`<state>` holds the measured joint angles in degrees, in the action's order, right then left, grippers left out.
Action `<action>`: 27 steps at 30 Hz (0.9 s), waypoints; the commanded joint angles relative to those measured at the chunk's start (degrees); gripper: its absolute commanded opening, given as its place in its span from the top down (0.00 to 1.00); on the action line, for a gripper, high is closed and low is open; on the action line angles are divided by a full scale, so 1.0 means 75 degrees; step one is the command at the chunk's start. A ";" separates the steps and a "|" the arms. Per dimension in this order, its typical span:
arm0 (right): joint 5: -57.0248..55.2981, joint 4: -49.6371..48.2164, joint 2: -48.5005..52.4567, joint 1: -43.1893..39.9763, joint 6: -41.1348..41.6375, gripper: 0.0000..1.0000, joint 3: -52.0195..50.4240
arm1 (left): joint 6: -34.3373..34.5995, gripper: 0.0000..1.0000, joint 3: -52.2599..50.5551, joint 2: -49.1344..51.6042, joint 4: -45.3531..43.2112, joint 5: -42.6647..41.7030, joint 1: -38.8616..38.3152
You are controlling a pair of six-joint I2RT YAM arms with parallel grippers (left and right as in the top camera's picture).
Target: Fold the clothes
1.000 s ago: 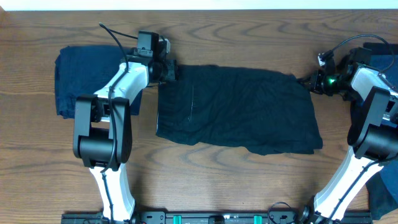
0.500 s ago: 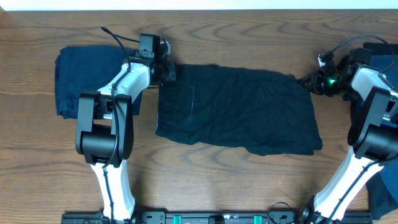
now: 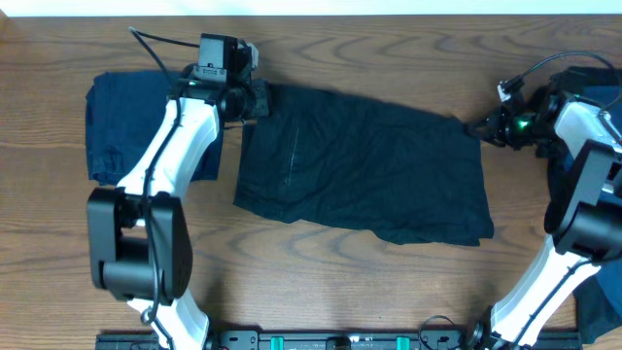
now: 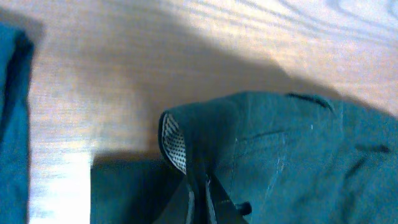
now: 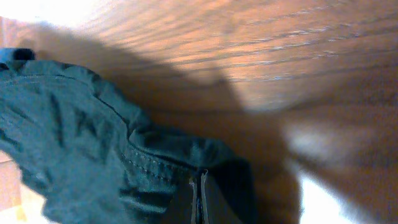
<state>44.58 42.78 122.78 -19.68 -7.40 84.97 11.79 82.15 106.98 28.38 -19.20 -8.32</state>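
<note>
Moved: left jaws and their cloth corner, up off the table | Item: black soft fabric garment [image 3: 369,170], far edge lifted off brown wooden bench [image 3: 369,292], long axis left-right | Grip: left jaws pinch far-left corner, right jaws pinch far-right corner | Relation: cloth stretches between both.

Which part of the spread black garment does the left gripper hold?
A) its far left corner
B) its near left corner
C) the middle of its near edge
A: the left gripper is shut on the far left corner of the black garment, with fabric pinched between its fingers.
</note>
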 commanded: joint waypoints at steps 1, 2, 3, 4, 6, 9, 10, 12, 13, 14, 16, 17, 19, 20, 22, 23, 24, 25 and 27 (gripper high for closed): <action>0.0294 0.0289 -0.0889 -0.0035 -0.0111 0.99 0.0187 | -0.0009 0.94 0.0085 -0.0323 0.0460 0.0020 0.0032; 0.0294 0.0463 -0.1078 -0.0029 -0.0111 0.99 0.0187 | -0.0009 0.94 0.0085 -0.0414 0.0664 0.0020 0.0032; 0.0294 0.0624 -0.1244 -0.0026 -0.0111 0.99 0.0187 | -0.0009 0.94 0.0085 -0.0495 0.0863 0.0017 0.0032; 0.0291 0.0822 -0.1445 -0.0023 -0.0114 0.99 0.0187 | -0.0006 0.94 0.0085 -0.0586 0.1067 0.0020 0.0032; 0.0289 0.1209 -0.1804 -0.0015 -0.0114 0.99 0.0187 | -0.0009 0.94 0.0085 -0.0775 0.1507 0.0020 0.0032; 0.0227 0.1868 -0.2247 -0.0015 -0.0114 0.99 0.0187 | -0.0009 0.94 0.0085 -0.1014 0.2168 0.0032 0.0032; 0.0122 0.2148 -0.2369 -0.0015 -0.0111 0.99 0.0187 | -0.0009 0.94 0.0085 -0.1061 0.2384 0.0052 0.0032; -0.0157 0.2658 -0.2535 -0.0012 -0.0114 0.99 0.0184 | -0.0009 0.94 0.0082 -0.1139 0.2841 0.0087 0.0032; -0.0230 0.2868 -0.2582 -0.0006 -0.0117 0.99 0.0184 | -0.0012 0.94 0.0079 -0.1148 0.3089 0.0163 0.0035; -0.0224 0.3075 -0.2605 0.0015 -0.0152 0.99 0.0184 | -0.0012 0.94 0.0079 -0.1148 0.3357 0.0303 0.0032; -0.0230 0.3459 -0.2608 0.0090 -0.0303 0.99 0.0175 | -0.0009 0.94 0.0067 -0.1145 0.3838 0.0539 0.0032; -0.0236 0.3628 -0.2608 0.0160 -0.0428 0.99 0.0117 | -0.0009 0.94 0.0020 -0.1145 0.4074 0.0595 0.0032; -0.0399 0.3777 -0.2608 0.0353 -0.0420 0.99 -0.0079 | -0.0006 0.94 -0.0125 -0.1145 0.4336 0.0595 0.0032; -0.0542 0.3783 -0.2605 0.0510 -0.0402 0.99 -0.0248 | -0.0006 0.94 -0.0283 -0.1139 0.4383 0.0597 0.0032; -0.0804 0.3608 -0.2605 0.0796 -0.0312 0.99 -0.0583 | -0.0006 0.94 -0.0589 -0.1137 0.4322 0.0597 0.0032; -0.1055 0.3395 -0.2605 0.0968 -0.0122 0.99 -0.0804 | -0.0006 0.94 -0.0761 -0.1134 0.4249 0.0597 0.0032; -0.1346 0.3136 -0.2605 0.1122 0.0117 0.99 -0.1011 | -0.0003 0.94 -0.0935 -0.1131 0.4150 0.0600 0.0035; -0.1781 0.2806 -0.2605 0.1300 0.0428 0.99 -0.1256 | 0.0070 0.94 -0.1163 -0.1131 0.3993 0.0603 0.0032; -0.2611 0.2331 -0.2605 0.1574 0.0909 0.99 -0.1632 | 0.0268 0.94 -0.1559 -0.1131 0.3660 0.0603 0.0032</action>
<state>34.35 62.13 103.81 -10.44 -6.11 75.77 12.23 73.49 98.87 56.82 -16.10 -8.32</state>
